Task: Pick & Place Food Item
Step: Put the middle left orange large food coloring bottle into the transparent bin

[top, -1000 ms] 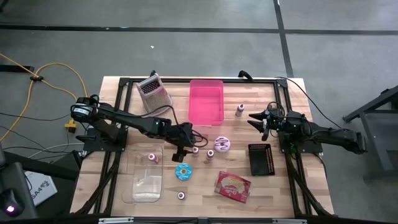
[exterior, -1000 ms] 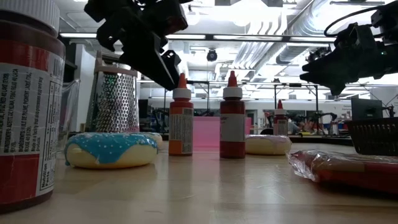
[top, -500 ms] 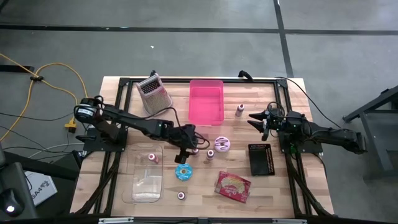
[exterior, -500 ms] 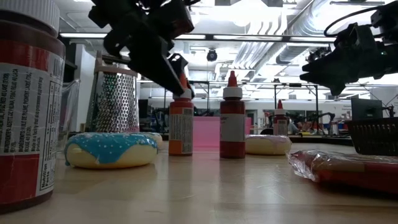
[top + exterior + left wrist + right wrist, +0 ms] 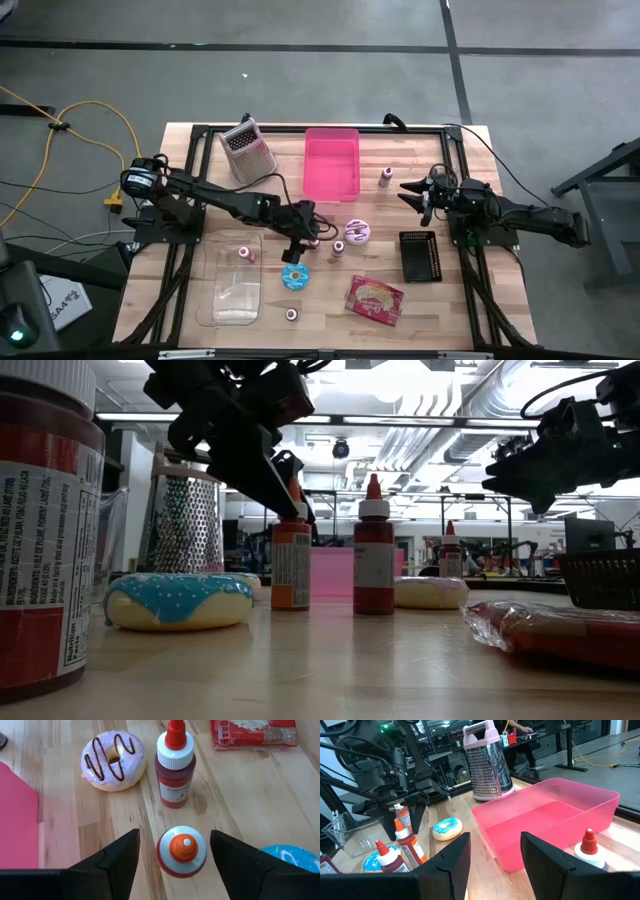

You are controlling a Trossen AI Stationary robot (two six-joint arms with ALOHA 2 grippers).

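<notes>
My left gripper [image 5: 174, 839] is open and slants down over the table's middle. Its two fingers stand on either side of the orange-capped sauce bottle [image 5: 182, 851] without touching it. That bottle stands upright on its base, with a red-capped bottle [image 5: 175, 767] upright just beyond it. A purple-iced donut [image 5: 114, 754] with chocolate stripes lies flat past the bottles. A blue-iced donut [image 5: 295, 276] lies nearer the front edge. My right gripper [image 5: 405, 188] waits open and level at the table's right side.
A pink bin [image 5: 332, 163] and a metal grater [image 5: 248, 150] stand at the back. A clear container [image 5: 232, 280] lies front left. A red packet [image 5: 375, 299], a black basket [image 5: 419, 255] and a small bottle [image 5: 385, 177] sit on the right.
My left gripper has sunk a little and edged toward the orange-capped bottle. Its fingers now flank the cap, where before they hung above and to the side of it. Nothing on the table has moved.
</notes>
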